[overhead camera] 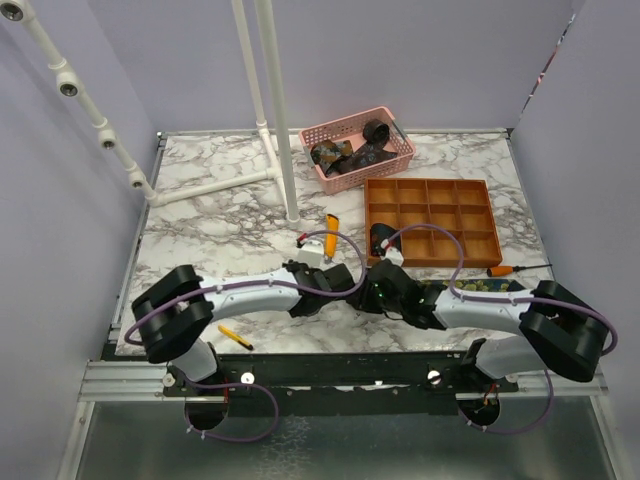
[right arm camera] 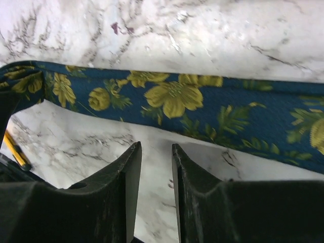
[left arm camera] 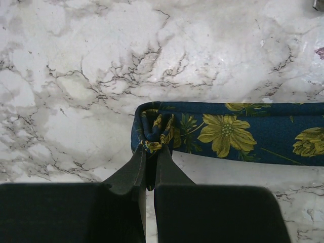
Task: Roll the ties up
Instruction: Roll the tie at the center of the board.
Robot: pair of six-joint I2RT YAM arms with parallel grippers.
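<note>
A yellow pen lay on the marble tabletop near the left arm's base. The left gripper had its jaws clamped on the folded end of a navy tie with yellow flowers, where the fabric had begun to curl into a small loop. From there the tie ran flat across the tabletop to the right. The right gripper hung just beside that strip, its jaws slightly apart with only marble between them. Farther back, a pink basket held other dark ties, and an orange compartment tray sat just right of it.
</note>
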